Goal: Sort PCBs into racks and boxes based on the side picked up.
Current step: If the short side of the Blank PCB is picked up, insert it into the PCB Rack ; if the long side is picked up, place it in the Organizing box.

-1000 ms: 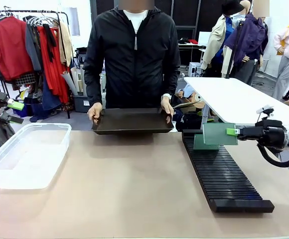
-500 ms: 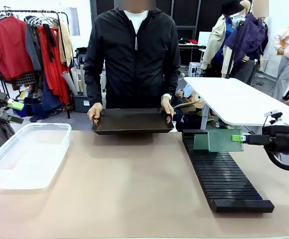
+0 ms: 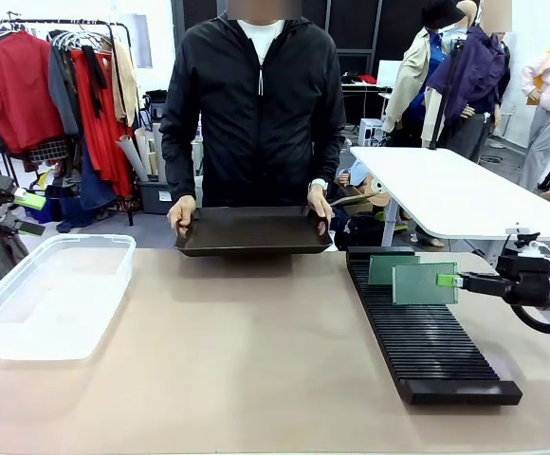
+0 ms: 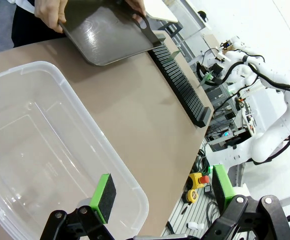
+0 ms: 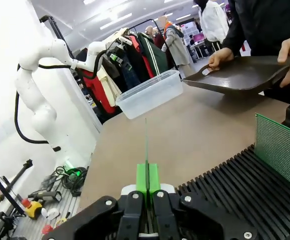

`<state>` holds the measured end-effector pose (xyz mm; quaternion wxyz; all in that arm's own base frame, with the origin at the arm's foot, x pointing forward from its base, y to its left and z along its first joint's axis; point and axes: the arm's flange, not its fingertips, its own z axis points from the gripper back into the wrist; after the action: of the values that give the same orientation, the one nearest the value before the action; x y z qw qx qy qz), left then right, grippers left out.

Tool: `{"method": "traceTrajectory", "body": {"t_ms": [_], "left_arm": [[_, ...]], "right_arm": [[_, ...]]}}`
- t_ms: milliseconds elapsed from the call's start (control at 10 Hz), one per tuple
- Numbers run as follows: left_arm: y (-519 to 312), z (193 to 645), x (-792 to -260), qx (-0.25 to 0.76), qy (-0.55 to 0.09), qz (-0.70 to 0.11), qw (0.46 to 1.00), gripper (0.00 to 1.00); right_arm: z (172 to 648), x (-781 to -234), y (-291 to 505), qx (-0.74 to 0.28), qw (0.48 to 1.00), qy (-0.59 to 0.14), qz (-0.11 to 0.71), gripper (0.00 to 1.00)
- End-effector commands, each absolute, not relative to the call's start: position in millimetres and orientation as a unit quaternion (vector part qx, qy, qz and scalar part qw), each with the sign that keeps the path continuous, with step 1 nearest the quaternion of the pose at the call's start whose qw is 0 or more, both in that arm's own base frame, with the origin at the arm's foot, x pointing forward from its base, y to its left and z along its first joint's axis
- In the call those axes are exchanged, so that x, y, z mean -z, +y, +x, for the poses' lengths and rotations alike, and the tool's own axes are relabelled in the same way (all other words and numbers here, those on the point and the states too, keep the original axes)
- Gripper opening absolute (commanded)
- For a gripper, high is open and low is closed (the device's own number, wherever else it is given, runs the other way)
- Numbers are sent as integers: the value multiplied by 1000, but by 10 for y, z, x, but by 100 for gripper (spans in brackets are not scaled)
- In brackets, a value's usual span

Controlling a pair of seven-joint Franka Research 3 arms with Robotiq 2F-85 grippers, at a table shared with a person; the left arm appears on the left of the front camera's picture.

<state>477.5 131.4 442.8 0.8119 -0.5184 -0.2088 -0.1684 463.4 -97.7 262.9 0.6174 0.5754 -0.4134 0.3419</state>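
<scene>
right tool [image 3: 457, 280] at the right edge of the front view, its green pads pressed tight on a green pcb [image 3: 425, 283], pinching it by one edge. the board stands upright out to the left of the tool, over the far end of the black rack [image 3: 427, 341]. in the right wrist view the same tool [image 5: 146, 176] sits at bottom centre with the board [image 5: 146, 145] seen edge-on as a thin line rising straight from between the pads, ribs of the rack [image 5: 245, 190] low on the right.

a second pcb [image 3: 386, 268] stands in the rack just behind the held one, upper right of centre in the front view; in the right wrist view it's the speckled green panel [image 5: 281, 148] at the right edge.

left tool [image 4: 160, 192] at the bottom of the left wrist view, pads spread wide with nothing between them, above the clear box [image 4: 45, 165]. in the front view that box [image 3: 52, 294] rests at the left on the table [image 3: 237, 360].

top centre, a person's hands [image 3: 181, 214] hold a dark tray [image 3: 253, 230] at the far edge.
</scene>
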Motion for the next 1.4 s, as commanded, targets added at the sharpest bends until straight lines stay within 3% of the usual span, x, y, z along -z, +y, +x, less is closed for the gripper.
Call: {"method": "traceTrajectory", "body": {"t_ms": [0, 600, 1300], "left_arm": [[1306, 4763, -4450, 167, -209, -517, 813, 100], [1306, 4763, -4450, 167, -209, -517, 813, 100], [1306, 4763, -4450, 167, -209, -517, 813, 100]], "right_arm": [[4575, -2555, -907, -354, 610, -440, 555, 0], [4610, -2317, -871, -380, 610, -474, 510, 0], [4630, -2278, -948, -383, 605, -469, 516, 0]]}}
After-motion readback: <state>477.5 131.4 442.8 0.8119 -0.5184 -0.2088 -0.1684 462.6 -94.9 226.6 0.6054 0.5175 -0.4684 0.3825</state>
